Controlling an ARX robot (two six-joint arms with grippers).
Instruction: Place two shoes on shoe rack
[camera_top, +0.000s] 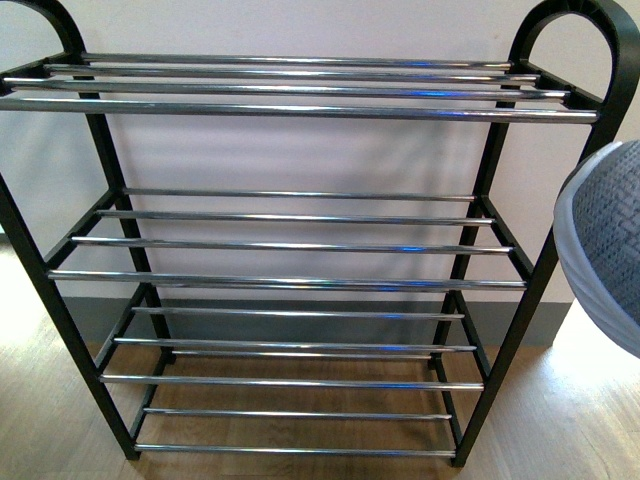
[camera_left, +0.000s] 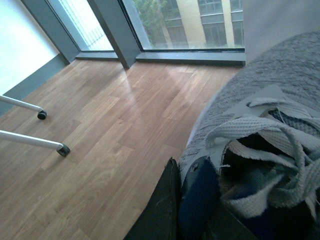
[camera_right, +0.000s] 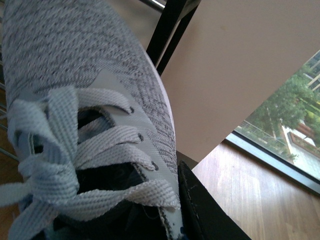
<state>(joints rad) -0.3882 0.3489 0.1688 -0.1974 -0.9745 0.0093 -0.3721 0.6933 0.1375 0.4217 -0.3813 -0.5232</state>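
A four-tier shoe rack with a black metal frame, arched side ends and shelves of thin chrome bars (camera_top: 290, 245) is standing against a pale plain wall (camera_top: 300, 150) on a light wooden plank floor (camera_top: 570, 420). At the right edge of the front view, the rounded toe of a first grey knit sneaker with a thick white sole (camera_top: 605, 235) is hanging in the air. It is just beside the shoe rack's right end post, about level with the second shelf from the top, and touching no bar. In the right wrist view the right gripper (camera_right: 192, 205) is gripping this first sneaker at the collar. One black finger (camera_right: 202, 215) is pressing against the side beside the flat white laces (camera_right: 75, 150), and the other finger is hidden by the shoe. In the left wrist view the left gripper (camera_left: 175, 210) is clamping a second grey knit sneaker with white laces and navy lining (camera_left: 260, 100). Its one visible black finger (camera_left: 162, 210) is lying against the outside of the collar. The second sneaker is hanging above the floor, well apart from two white metal legs on small castors (camera_left: 30, 140) and a tall grey-framed window (camera_left: 190, 25).
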